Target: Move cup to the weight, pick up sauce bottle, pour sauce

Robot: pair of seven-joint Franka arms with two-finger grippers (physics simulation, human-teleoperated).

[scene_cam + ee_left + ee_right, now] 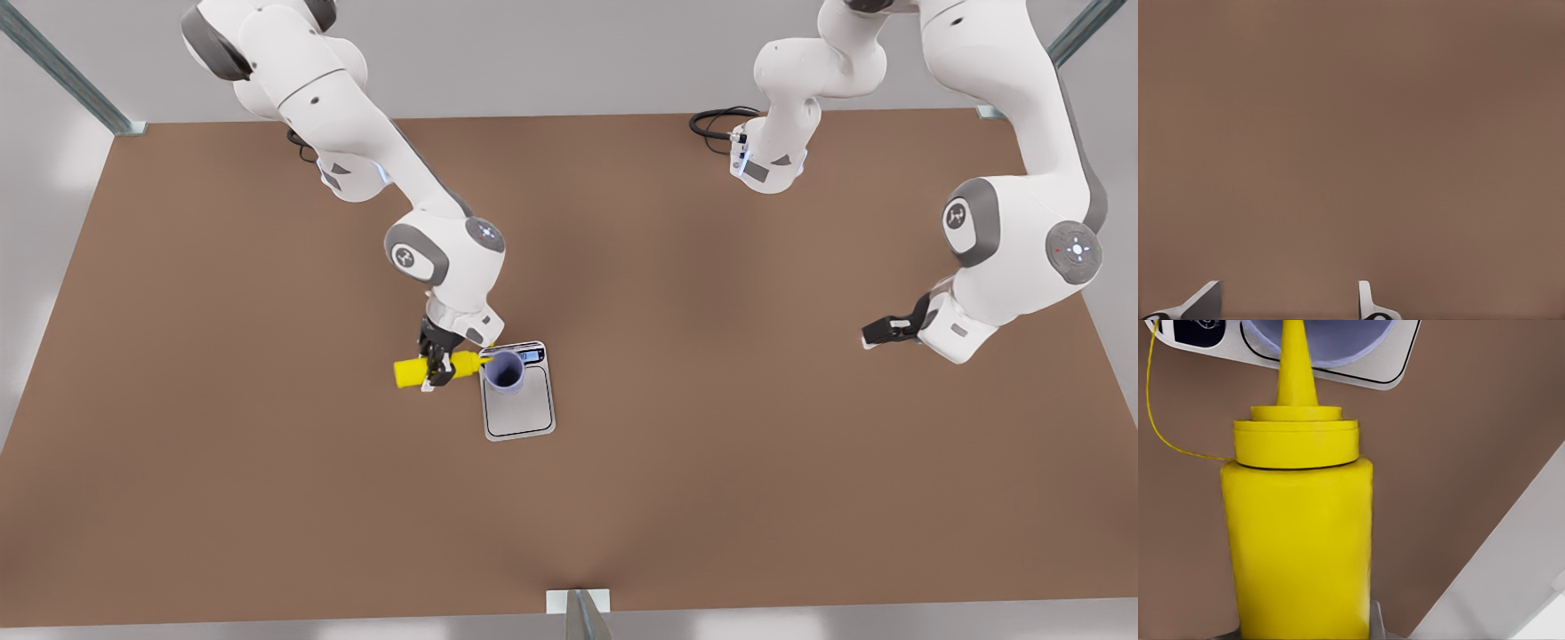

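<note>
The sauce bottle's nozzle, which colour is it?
Bright yellow, like the sauce bottle itself; the right wrist view shows the nozzle best.

My front camera looks steeply down from high above the flat brown table (267, 498), taking in both arms. My right wrist camera sits close behind the bright yellow squeeze bottle (1301, 547), facing along it to the small silver-grey scale (1398, 360); both also show in the front view. My left wrist camera faces bare tabletop.

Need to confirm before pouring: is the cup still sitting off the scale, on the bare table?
No, the cup stands on the weight, near its display end, with the sauce bottle nozzle at its rim.
</note>
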